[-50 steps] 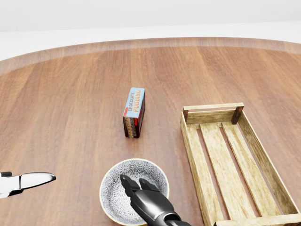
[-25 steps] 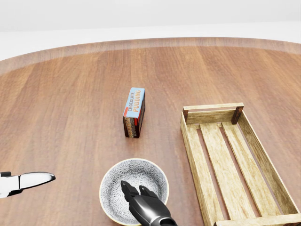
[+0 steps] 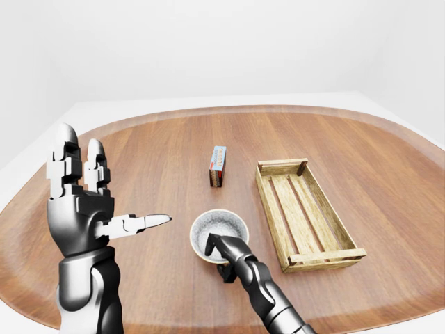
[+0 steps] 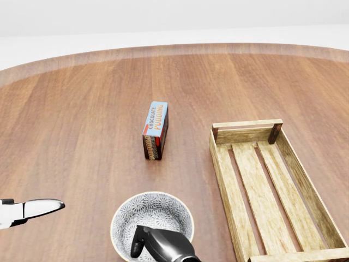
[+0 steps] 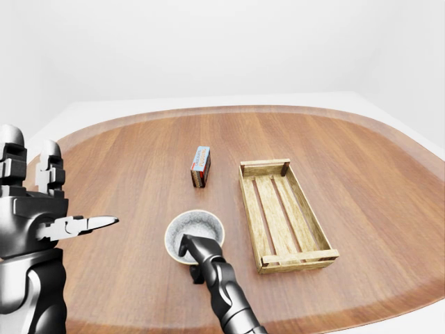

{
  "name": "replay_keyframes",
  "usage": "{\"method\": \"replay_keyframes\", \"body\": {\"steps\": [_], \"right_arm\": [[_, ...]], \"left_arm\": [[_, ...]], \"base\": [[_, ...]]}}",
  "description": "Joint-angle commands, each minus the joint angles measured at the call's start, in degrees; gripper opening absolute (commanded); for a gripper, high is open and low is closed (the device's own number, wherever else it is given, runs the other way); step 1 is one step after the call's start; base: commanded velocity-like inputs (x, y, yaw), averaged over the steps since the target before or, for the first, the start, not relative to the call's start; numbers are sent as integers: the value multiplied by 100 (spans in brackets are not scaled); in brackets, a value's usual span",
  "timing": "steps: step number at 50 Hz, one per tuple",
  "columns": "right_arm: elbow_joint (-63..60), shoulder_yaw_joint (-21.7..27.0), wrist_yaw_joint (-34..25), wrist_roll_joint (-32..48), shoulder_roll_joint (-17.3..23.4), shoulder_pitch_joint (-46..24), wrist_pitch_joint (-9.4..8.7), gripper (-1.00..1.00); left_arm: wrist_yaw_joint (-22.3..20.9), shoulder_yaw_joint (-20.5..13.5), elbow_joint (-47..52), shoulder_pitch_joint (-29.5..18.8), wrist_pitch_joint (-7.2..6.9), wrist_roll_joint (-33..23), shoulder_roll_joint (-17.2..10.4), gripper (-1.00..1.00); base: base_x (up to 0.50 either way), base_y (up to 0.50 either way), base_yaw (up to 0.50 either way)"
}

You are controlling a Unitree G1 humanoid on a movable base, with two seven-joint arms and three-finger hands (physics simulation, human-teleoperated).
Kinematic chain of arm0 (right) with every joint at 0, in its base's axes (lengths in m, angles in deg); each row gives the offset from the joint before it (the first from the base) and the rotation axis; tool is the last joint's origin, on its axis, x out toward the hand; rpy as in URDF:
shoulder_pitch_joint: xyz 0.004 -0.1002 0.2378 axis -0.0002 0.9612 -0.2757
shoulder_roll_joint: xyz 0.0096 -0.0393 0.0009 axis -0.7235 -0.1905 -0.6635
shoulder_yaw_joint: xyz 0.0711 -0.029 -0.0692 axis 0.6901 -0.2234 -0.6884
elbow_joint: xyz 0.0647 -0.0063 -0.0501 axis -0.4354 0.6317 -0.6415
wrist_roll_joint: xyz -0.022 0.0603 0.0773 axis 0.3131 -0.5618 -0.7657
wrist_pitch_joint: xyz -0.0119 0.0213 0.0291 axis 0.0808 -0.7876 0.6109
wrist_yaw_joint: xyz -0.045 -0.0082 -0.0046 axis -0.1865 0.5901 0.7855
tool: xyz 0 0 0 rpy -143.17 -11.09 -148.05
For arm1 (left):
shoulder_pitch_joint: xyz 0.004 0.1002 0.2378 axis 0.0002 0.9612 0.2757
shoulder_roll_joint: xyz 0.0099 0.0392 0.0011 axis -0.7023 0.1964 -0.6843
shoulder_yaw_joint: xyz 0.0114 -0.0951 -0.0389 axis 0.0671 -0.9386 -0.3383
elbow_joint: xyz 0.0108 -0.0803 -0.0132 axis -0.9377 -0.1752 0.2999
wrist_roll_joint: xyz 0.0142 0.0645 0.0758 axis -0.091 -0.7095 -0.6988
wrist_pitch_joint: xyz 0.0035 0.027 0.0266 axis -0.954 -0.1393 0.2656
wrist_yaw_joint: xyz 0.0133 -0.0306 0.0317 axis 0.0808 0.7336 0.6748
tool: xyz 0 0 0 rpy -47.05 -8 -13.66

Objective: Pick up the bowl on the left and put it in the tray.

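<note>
The grey patterned bowl [image 4: 151, 215] sits low in the head view, left of the wooden tray [image 4: 222, 180]. My right hand [image 3: 221, 252] comes up from the bottom edge and grips the bowl's near rim. Its dark fingers [image 5: 189, 245] curl over the rim into the bowl, and the thumb sits below, outside the wall. My left hand [image 3: 104, 202] is raised at the left, away from the bowl. It is open, with fingers upright and the thumb pointing right. The tray holds nothing.
A chocolate pudding box [image 4: 155, 130] stands on its edge above the bowl, up and to the left of the tray. Everything rests on a big round wooden table [image 3: 139, 139] with a white floor around it.
My right hand drew back toward the bottom of the head view and its fingers curled onto the near rim. The bowl shifted slightly down and left. The left hand stayed still.
</note>
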Motion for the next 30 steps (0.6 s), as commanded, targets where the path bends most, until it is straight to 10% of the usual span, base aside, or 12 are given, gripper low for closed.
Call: {"method": "replay_keyframes", "body": {"steps": [1, 30], "right_arm": [[-373, -266, -274, -13, -22, 296, 0, -100], [-2862, -745, -2483, 1799, -285, -12, 0, -100]], "left_arm": [[-3, 5, 3, 12, 0, -13, 3, 100], [-16, 24, 95, 54, 0, -7, 34, 100]], "base": [[0, 0, 0], [0, 0, 0]]}}
